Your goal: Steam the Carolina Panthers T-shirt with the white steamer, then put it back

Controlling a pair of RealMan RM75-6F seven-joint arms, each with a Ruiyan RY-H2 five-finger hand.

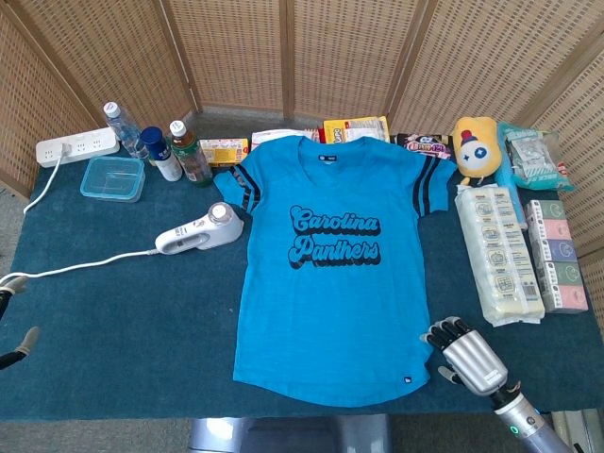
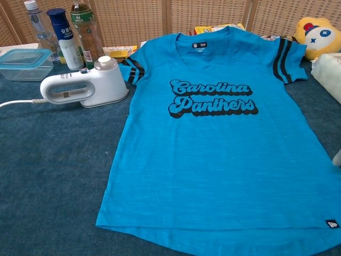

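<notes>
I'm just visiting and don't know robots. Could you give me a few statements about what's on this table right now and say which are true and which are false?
1. The white handheld steamer lies on the table beside the blue Carolina Panthers T-shirt. True.
2. The right hand holds the steamer. False: it hovers empty near the shirt's lower right hem, far from the steamer.
3. The shirt is folded in half. False: it lies spread flat, lettering up.
4. A clear lidded plastic box sits on the shirt. False: it sits on the dark blue tablecloth, left of the steamer.
5. A white cord runs from the steamer toward the table's left edge. True.
</notes>
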